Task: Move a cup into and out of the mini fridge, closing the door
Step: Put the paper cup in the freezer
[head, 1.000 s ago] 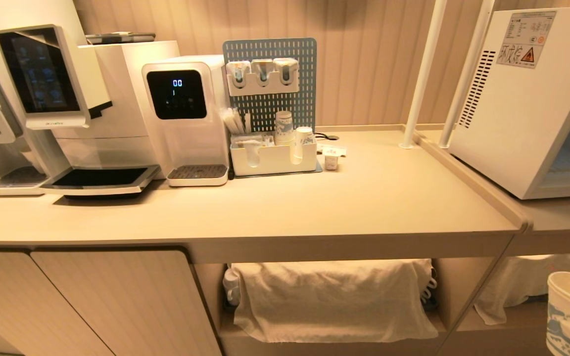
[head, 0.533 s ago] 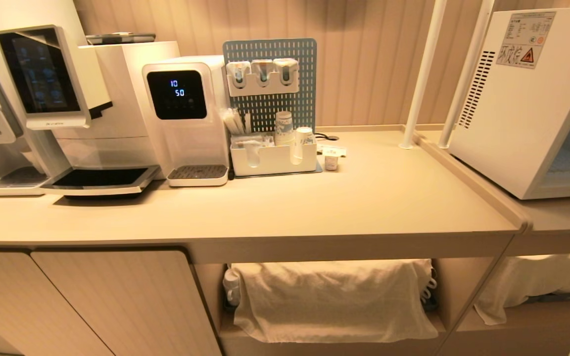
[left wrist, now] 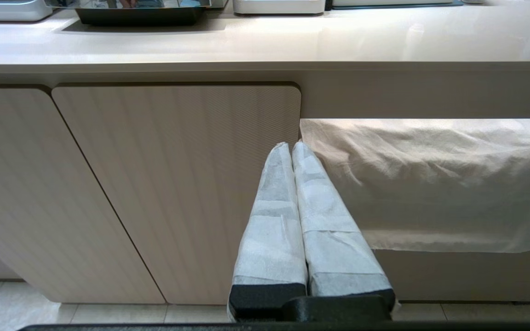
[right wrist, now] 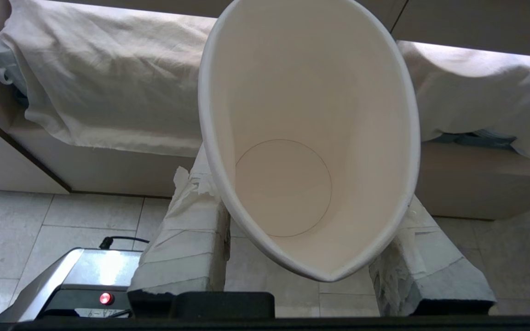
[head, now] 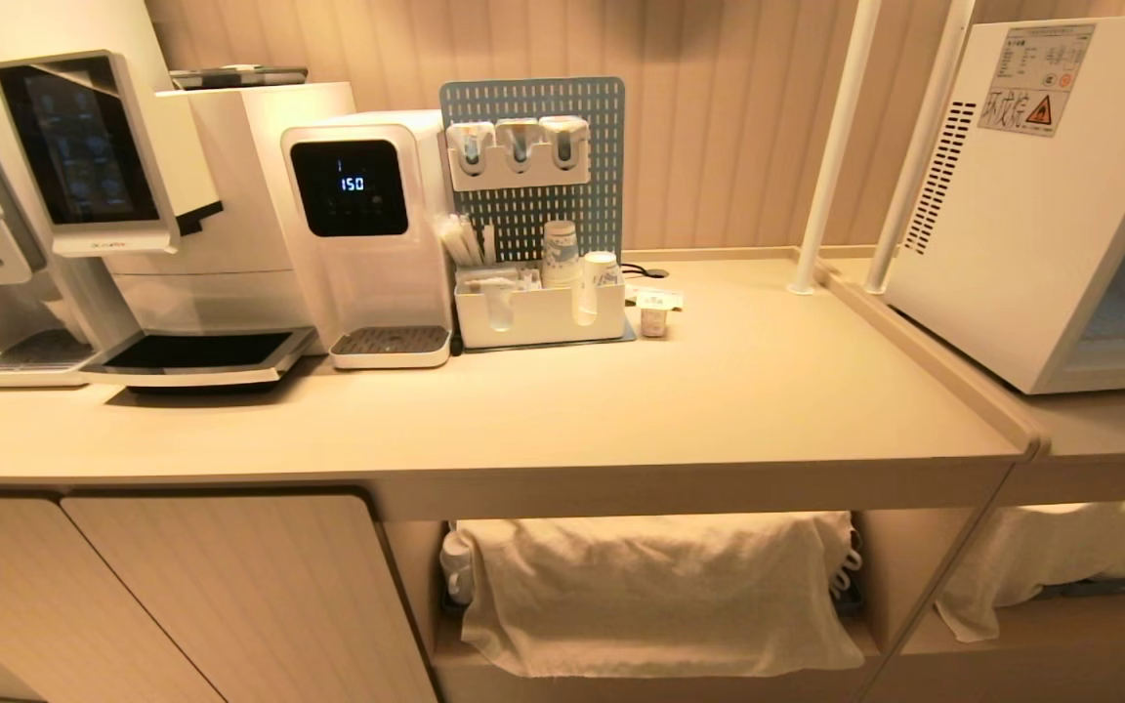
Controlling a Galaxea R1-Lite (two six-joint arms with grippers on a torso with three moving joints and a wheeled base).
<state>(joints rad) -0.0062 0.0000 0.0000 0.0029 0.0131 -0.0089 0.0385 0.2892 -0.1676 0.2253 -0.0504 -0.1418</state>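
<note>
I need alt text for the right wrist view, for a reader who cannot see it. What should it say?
The right gripper, its fingers wrapped in white tape, is shut on an empty white paper cup, seen from above into its open mouth. Behind it, a pale cloth hangs over an open shelf below the counter, above a grey tiled floor.

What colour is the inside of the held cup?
Plain off-white inside the cup, best seen in the right wrist view.
</note>
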